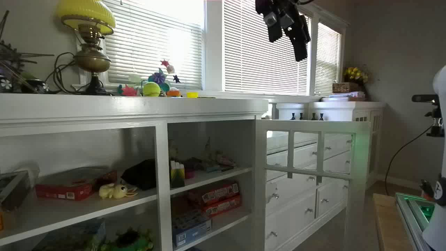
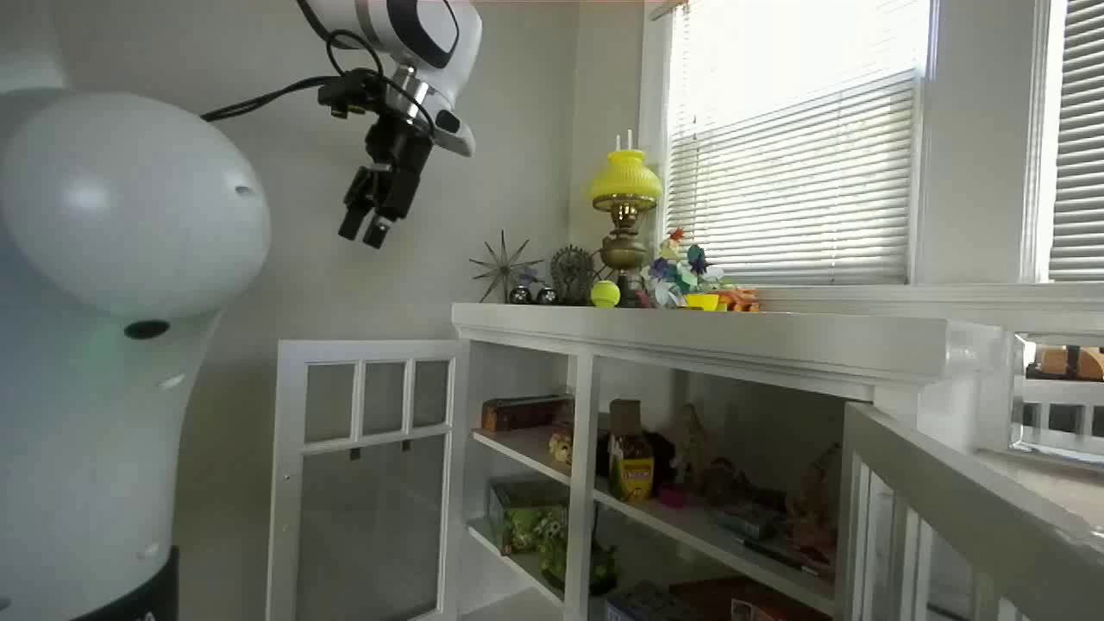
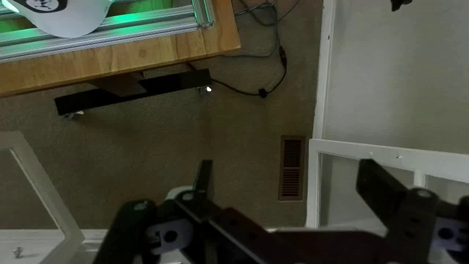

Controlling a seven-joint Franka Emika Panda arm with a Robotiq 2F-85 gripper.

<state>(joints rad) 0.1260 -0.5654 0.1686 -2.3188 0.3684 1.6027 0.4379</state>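
My gripper (image 1: 288, 48) hangs in mid-air, pointing down, and appears high up in both exterior views. In the wrist view the gripper (image 3: 285, 165) has its black fingers spread wide with nothing between them; floor and a glazed door (image 3: 388, 148) show behind, among other things. Below its level stands a white cabinet (image 1: 209, 108), its glazed doors swung outward. On the cabinet top are a brass lamp with a yellow shade (image 2: 625, 179), a yellow-green tennis ball (image 2: 605, 294) and colourful paper flowers (image 1: 158, 78). The gripper touches none of these.
Shelves hold a pale yellow toy duck (image 1: 113, 191), red boxes (image 1: 223, 205), a blue box (image 1: 193, 228) and a yellow-green carton (image 2: 636, 474). One cabinet door (image 2: 366, 349) juts out near the arm's base. A wooden table (image 3: 146, 55) and floor vent (image 3: 292, 168) lie below.
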